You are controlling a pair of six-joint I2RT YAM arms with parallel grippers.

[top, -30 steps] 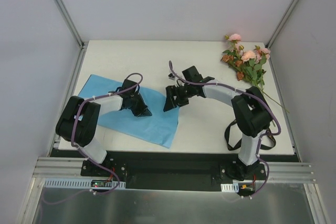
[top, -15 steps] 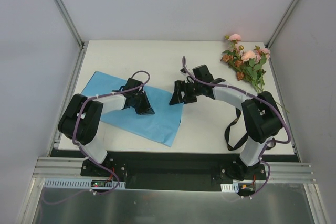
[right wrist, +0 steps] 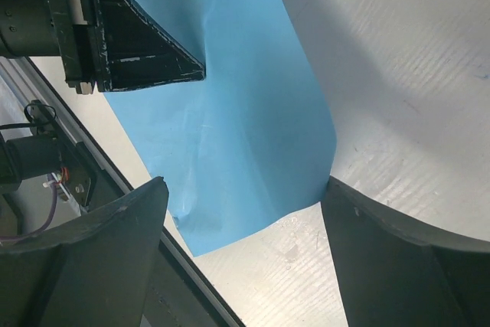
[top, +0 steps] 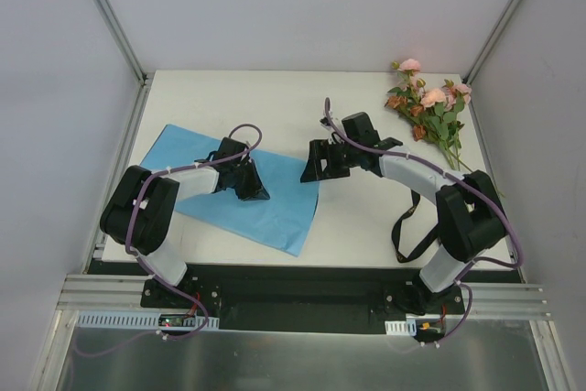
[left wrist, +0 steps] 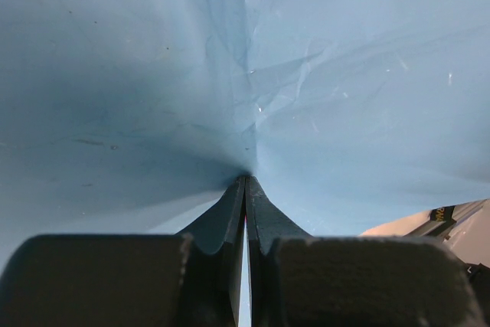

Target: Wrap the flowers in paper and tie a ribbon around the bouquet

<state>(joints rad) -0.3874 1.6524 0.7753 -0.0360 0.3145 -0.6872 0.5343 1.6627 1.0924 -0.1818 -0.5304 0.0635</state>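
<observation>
jaws of the left gripper (left wrist: 246, 180) are pinched shut on a pucker of the paper (top: 275, 212), which lies light blue face up on the left of the table (top: 275, 98), probably to anchor it. right gripper (right wrist: 241, 189) spreads wide across the paper's right edge, seemingly poised to take it. flowers (top: 430, 107) lie far right, well apart; ribbon (top: 401, 226) loops at near right.

A white table (top: 275, 107) stands inside a booth with plain white walls (top: 302, 6); two aluminium posts (top: 110, 16) rise slanted at its far corners; along the near edge lies a black plate (top: 293, 290), then an aluminium rail (top: 302, 318); below it, a grey metal sheet (top: 302, 359).
</observation>
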